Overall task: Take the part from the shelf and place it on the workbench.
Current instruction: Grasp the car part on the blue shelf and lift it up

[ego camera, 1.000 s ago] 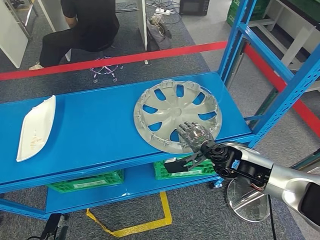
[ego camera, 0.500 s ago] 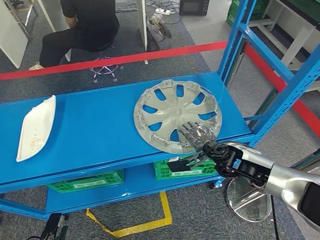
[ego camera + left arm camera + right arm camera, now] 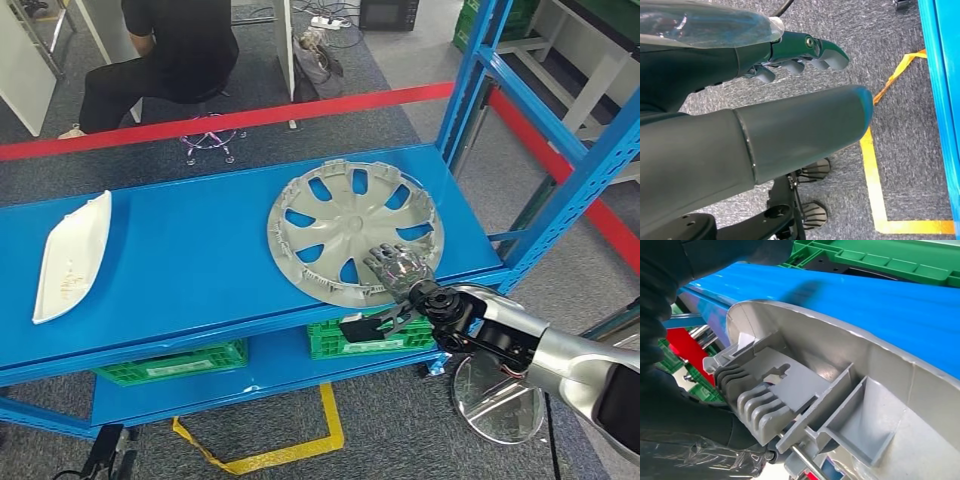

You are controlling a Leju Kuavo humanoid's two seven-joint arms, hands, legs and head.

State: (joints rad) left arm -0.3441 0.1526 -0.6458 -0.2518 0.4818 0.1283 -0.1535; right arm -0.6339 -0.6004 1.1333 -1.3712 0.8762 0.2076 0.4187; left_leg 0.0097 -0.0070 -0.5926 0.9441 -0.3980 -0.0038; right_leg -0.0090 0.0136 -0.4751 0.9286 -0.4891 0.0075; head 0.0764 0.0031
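A grey wheel cover [image 3: 355,232] lies flat on the blue shelf [image 3: 189,260], its near edge jutting just past the shelf's front lip. The robot's right hand [image 3: 396,275] reaches in from below right, fingers [image 3: 389,262] laid on top of the cover's near rim and thumb [image 3: 361,328] stretched beneath the shelf edge, bracketing the rim; whether it grips firmly cannot be told. The right wrist view shows the cover's ribbed underside close up. The left hand [image 3: 798,55] hangs over grey carpet, fingers loosely curled, holding nothing. A white tray-like part [image 3: 72,255] rests at the shelf's far left. A person [image 3: 162,50] sits beyond the red barrier belt [image 3: 226,120].
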